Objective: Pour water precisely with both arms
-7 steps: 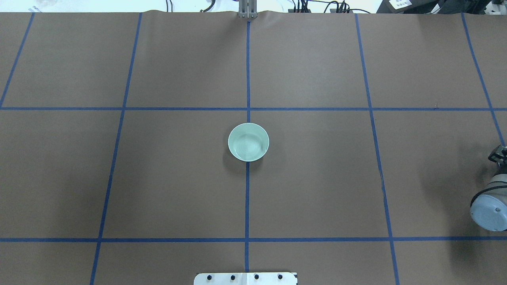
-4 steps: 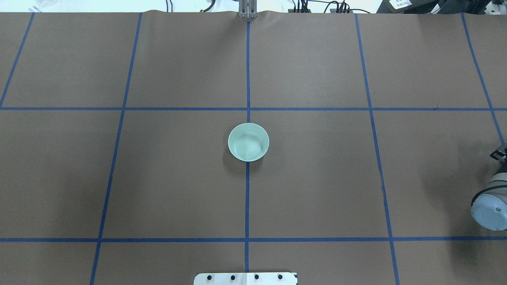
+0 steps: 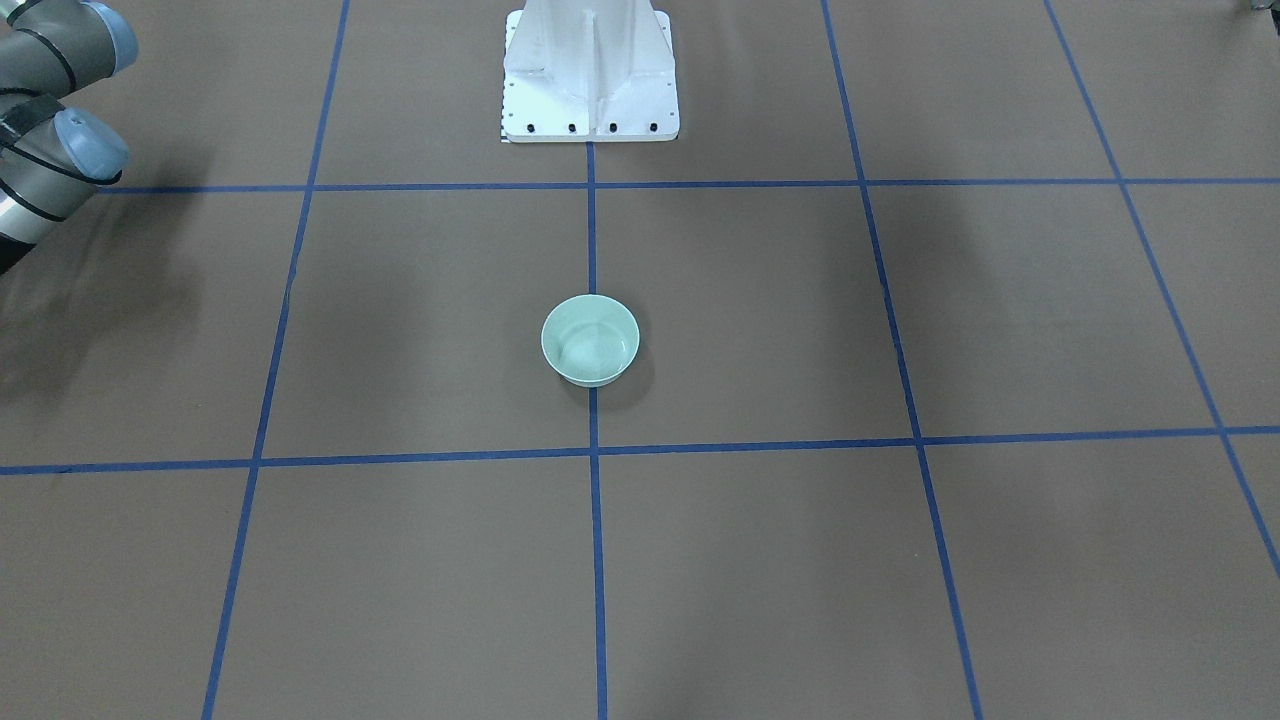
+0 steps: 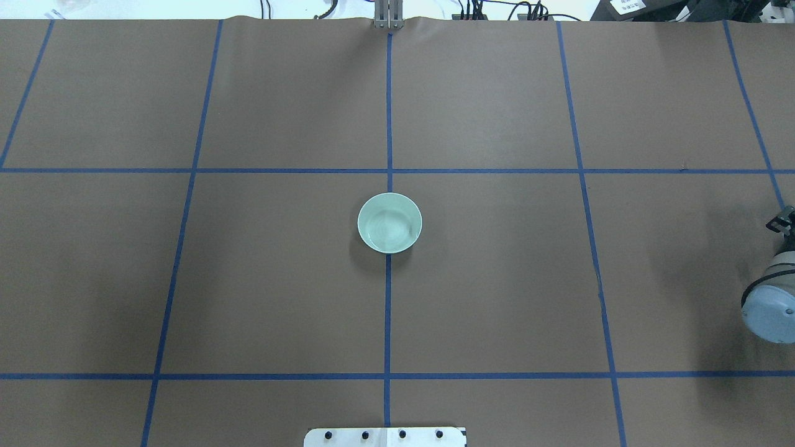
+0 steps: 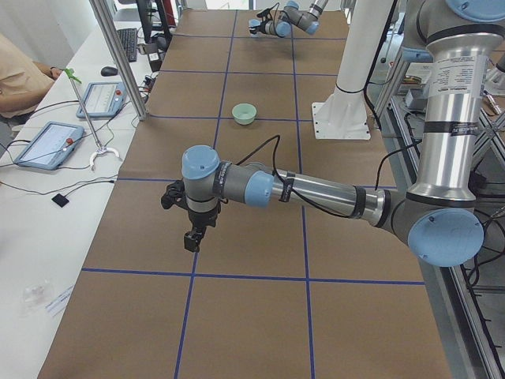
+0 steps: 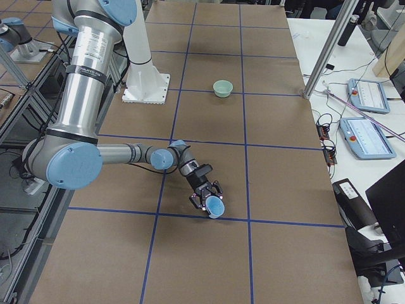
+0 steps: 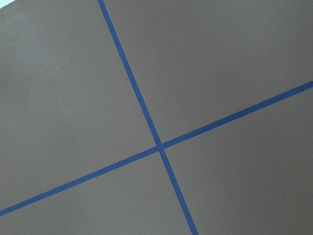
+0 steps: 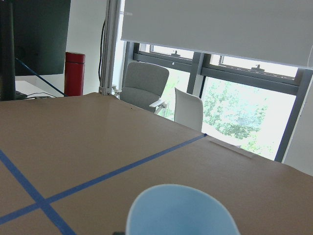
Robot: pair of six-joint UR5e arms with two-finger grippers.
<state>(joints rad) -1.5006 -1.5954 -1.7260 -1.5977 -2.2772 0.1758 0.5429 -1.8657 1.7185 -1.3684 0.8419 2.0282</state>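
Although the bowl (image 4: 400,203) has not budged, right arm (image 4: 770,313): over the last second I see its blue-capped joint at the 3 o'clock edge of the overhead view slide toward 1 o'clock, further out of frame. I judge the cup has just been gripped and the pour is yet to come.
Left arm (image 5: 316,189): stretched low over the brown paper (image 4: 497,279) on my left-side camera and absent from the overhead view. It is well apart from the bowl, which sits toward 1 o'clock of its wrist.
Bowl: pale green, upright at the table's middle on the centre blue tape line (image 4: 388,310), with nothing touching it.
Blue cup (image 6: 216,207): at the tip of the right arm, held about upright with its mouth up. Its rim fills the bottom of the right wrist view.
Right gripper (image 6: 211,201): set against the cup. I cannot tell how tightly the fingers grip.
Left gripper (image 5: 192,238): points down over the paper, and I see nothing in it. Its wrist view shows only paper and tape, so I cannot tell its spread.
Water (image 4: 388,236): none to be seen in the bowl.
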